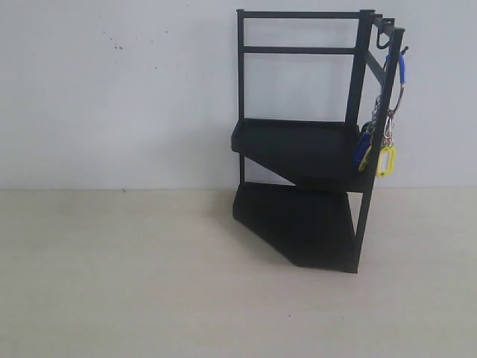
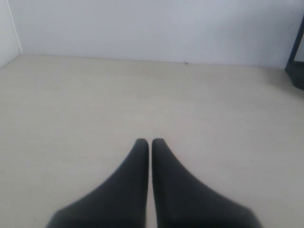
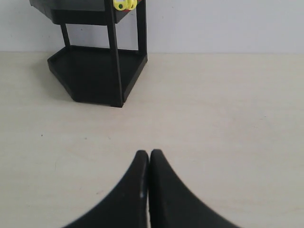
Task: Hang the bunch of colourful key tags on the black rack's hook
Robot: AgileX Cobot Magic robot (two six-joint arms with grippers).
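Observation:
The black rack (image 1: 298, 142) stands at the back of the table against the white wall. The colourful key tag bunch (image 1: 384, 145) hangs by its blue loop (image 1: 402, 73) from a hook at the rack's top right corner, with a yellow tag lowest. In the right wrist view the rack (image 3: 97, 71) is ahead and the yellow tags (image 3: 125, 4) show at the picture's edge. My right gripper (image 3: 149, 153) is shut and empty, raised over the table, well short of the rack. My left gripper (image 2: 150, 141) is shut and empty over bare table. Neither gripper appears in the exterior view.
The pale wooden table (image 1: 134, 283) runs to a white back wall (image 1: 112, 89). A corner of the rack (image 2: 297, 66) shows at the edge of the left wrist view. A white side wall (image 2: 7, 33) borders the table there.

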